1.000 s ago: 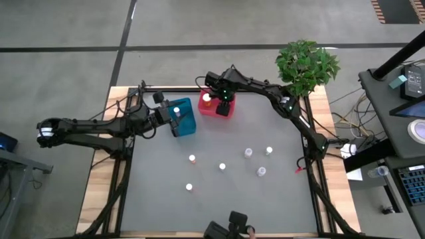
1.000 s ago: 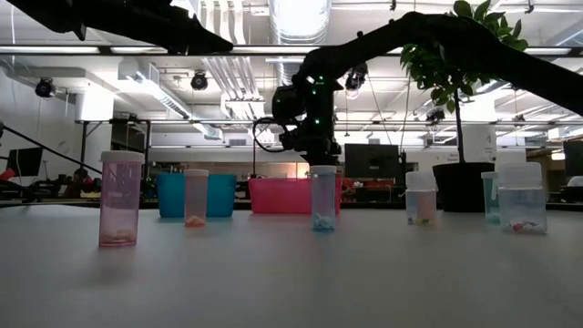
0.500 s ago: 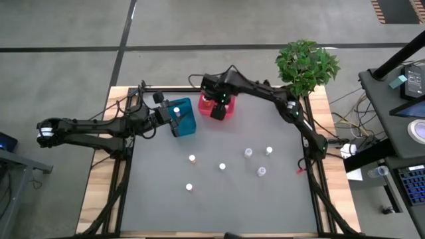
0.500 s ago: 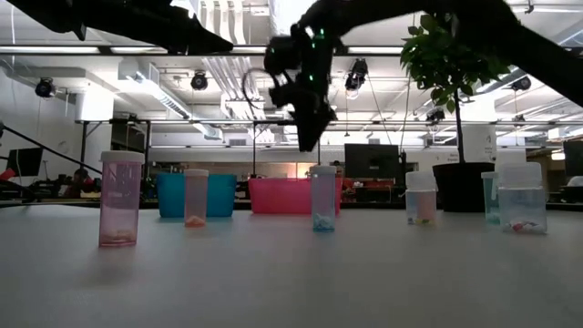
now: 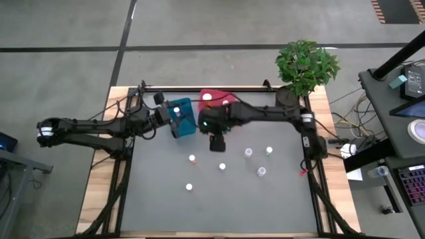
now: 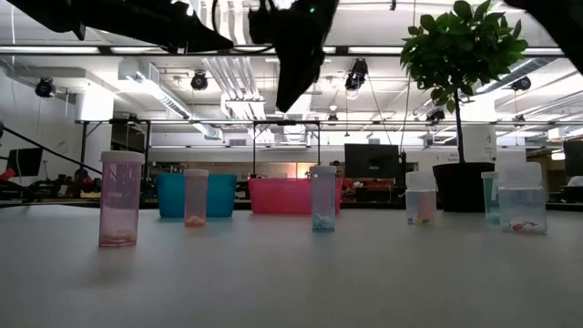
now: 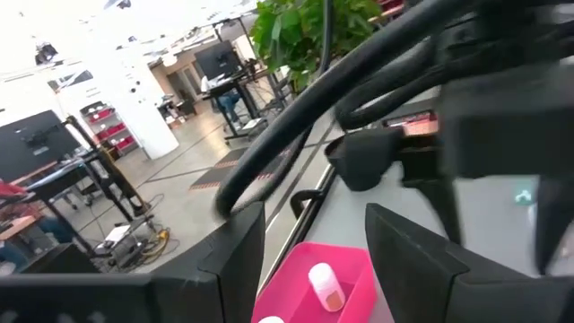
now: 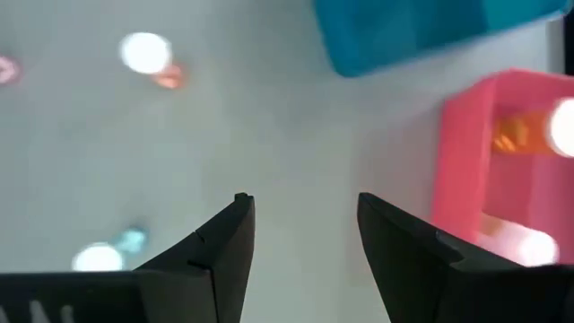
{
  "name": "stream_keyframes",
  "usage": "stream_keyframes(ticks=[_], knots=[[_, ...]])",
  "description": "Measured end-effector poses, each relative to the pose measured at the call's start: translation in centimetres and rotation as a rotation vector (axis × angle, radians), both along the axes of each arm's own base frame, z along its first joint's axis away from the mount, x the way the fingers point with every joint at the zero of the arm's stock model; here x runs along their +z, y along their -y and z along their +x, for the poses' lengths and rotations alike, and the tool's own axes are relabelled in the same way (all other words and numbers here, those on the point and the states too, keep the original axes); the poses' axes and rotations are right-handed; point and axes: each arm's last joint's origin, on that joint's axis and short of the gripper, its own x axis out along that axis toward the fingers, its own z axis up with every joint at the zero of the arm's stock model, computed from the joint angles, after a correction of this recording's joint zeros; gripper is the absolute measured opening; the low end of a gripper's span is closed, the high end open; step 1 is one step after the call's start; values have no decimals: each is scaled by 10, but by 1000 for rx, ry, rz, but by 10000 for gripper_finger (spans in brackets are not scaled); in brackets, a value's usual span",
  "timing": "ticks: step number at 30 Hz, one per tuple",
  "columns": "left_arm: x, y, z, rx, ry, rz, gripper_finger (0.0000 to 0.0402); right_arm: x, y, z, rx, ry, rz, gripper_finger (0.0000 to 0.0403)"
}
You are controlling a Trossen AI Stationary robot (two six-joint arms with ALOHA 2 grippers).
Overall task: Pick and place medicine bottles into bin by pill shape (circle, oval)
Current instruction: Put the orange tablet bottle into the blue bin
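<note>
Bottles [image 5: 222, 166], high view: six stand loose on the tabletop [image 5: 279, 206], spread around its centre toward 3 o'clock. Judged light, rigid, slick; best pinched across the body under the cap. Right gripper [image 5: 216, 143] reaches over the centre; left gripper [image 5: 174, 119] waits over the blue bin [image 5: 184, 126].

Low view: bottles upright.

Right wrist view: jaws apart, empty; pink bin [image 8: 466, 170] holds bottles.

Left wrist view: jaws apart, empty.

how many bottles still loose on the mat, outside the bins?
6. Left group: one, one beside it, one nearest the front edge. Right group: two side by side and one below them. The right arm could hide another.
</note>
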Motion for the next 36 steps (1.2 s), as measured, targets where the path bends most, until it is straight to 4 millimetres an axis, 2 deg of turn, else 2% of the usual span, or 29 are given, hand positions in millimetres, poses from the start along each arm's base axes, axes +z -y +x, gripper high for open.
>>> stream_keyframes(ticks=[4,9,14,19,29,36], knots=[[0,4,1,-23,0,0,176,-5,-20,-19,3,86,-48,181],[0,6,1,-32,4,-7,176,-13,-36,-51,29,283,-104,175],[-1,6,2,-35,35,-83,176,-25,-53,-79,123,493,-163,175],[-8,8,7,-51,48,-221,176,-30,-67,-108,150,631,-312,175],[-43,24,23,-172,-161,-479,176,-35,-64,-161,176,879,-388,172],[-50,47,30,-229,-287,-571,176,-28,-60,-184,181,983,-416,173]])
